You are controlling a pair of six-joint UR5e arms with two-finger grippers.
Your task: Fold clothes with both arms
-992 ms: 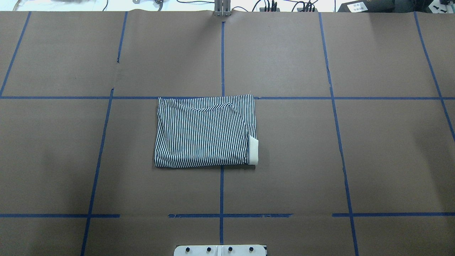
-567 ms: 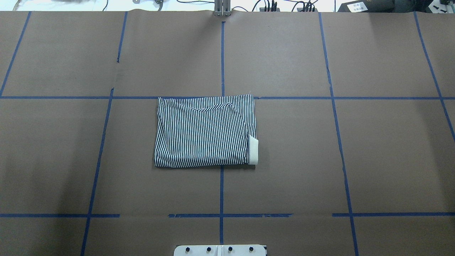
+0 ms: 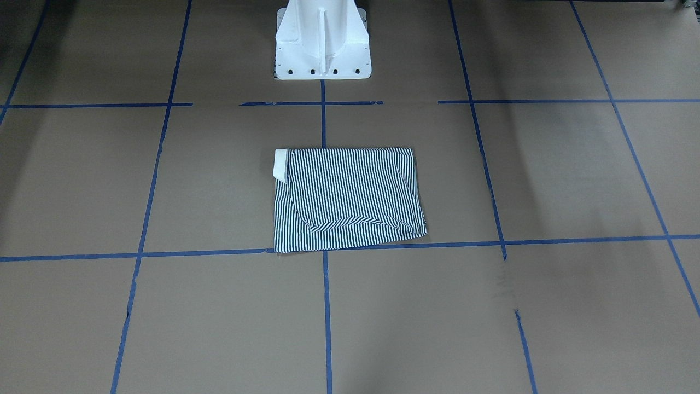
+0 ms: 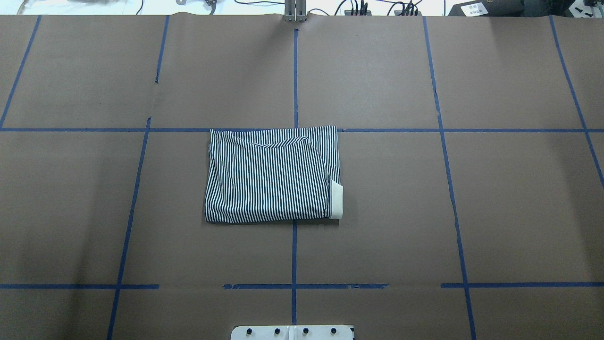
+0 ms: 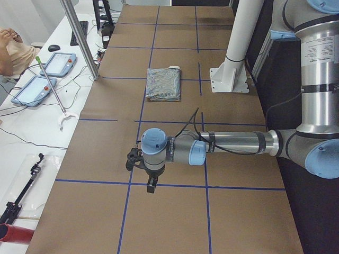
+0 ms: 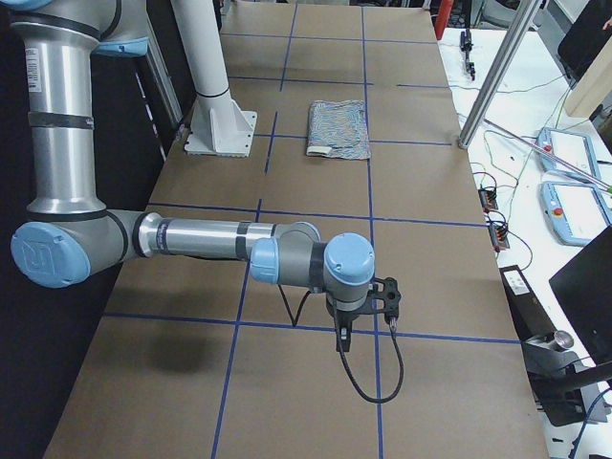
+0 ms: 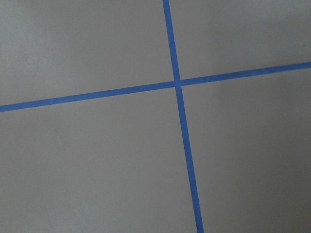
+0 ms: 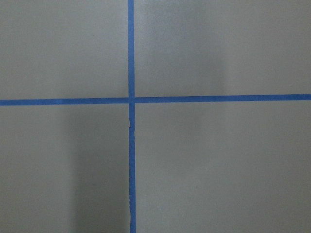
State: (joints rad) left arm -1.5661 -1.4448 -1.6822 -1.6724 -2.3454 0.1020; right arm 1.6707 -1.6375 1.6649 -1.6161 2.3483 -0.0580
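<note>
Left tool (image 5: 151, 186): hangs off my outstretched left arm (image 5: 233, 143), pointing down above the bare brown tabletop (image 4: 401, 212). It shows only in the side view, so I cannot tell whether its fingers are spread or pressed together. Nothing visible in it. Its wrist camera shows a crossing of blue tape lines (image 7: 177, 83) directly below, paper only.

Right tool (image 6: 341, 337): same posture on the right arm (image 6: 201, 239), pointing down, clear of the surface. Finger state cannot be told here either. Below it is another tape crossing (image 8: 131, 99).

Polo shirt (image 4: 271, 174): lies folded into a flat rectangle on the tabletop, well apart from both tools and roughly between them along the table's length. It sits in front of the white pedestal (image 3: 322, 38), straddling the centre tape line, with its far edge along a cross line. The cream collar (image 4: 336, 200) pokes out at the corner nearest the pedestal on my right-tool side. A diagonal seam shows near the far edge.
</note>
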